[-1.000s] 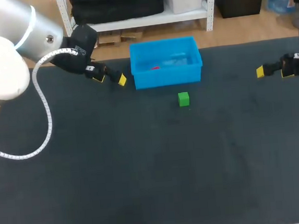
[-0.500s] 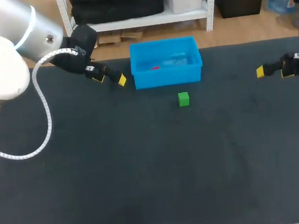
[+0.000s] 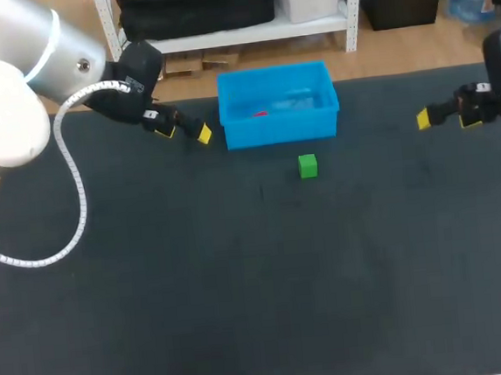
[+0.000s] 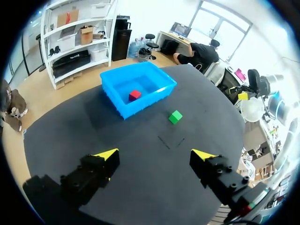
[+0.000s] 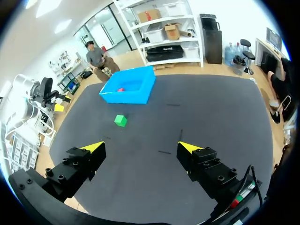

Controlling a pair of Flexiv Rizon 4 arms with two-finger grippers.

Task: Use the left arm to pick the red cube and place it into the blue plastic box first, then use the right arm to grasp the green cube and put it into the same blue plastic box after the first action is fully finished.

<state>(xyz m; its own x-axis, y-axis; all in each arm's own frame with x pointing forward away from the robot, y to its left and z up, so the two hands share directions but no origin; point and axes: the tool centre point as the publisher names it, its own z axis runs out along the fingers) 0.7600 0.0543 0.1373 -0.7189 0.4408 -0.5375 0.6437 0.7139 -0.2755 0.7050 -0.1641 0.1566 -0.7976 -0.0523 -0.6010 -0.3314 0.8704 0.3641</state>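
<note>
red cube (image 4: pixel 135 95): lay inside the blue plastic box (image 3: pixel 281 132), so we judged the first placement done. green cube (image 3: pixel 308 166): sat on the table (image 3: pixel 241 285) just in front of the box, apart from it. left gripper (image 4: pixel 157 153): fingers apart, empty, beside the box's left end, clear of our other arm's likely path. right gripper (image 5: pixel 140 146): fingers apart, empty, well to the green cube's right; we judged its turn next.

The table (image 3: pixel 244 311) is showing a matt, dark, cloth-like cover. At upper middle, the box (image 3: pixel 280 129) is gleaming as smooth blue plastic, the green cube (image 3: pixel 308 166) below it looking matt. The left arm (image 3: pixel 5 95), upper left, is shining with a glossy, smooth shell.
</note>
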